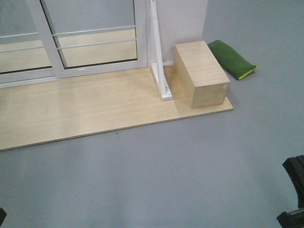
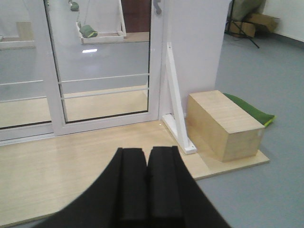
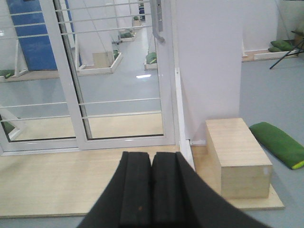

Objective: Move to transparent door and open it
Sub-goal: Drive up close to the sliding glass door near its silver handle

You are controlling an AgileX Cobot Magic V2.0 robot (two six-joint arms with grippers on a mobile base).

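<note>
Black pads of the left gripper (image 2: 147,154) fill the bottom centre of its wrist view, pressed flat together with nothing between them. The right gripper (image 3: 152,159) sits the same way, closed and empty. Both point forward at the doorway, which suits an approach: the base is probably not yet close enough to reach, since bare grey floor (image 1: 156,171) and a wooden platform (image 1: 85,109) lie between robot and frame.

Upper centre of the right wrist view holds the transparent door (image 3: 118,109), a tall glass panel in a white frame crossed by thin white bars. Its curved grey pull handle (image 3: 158,23) hangs on the right edge, near the top of the frame. It appears closed against the slanted post (image 2: 175,104), with a wooden box (image 3: 240,156) just right of that.
</note>
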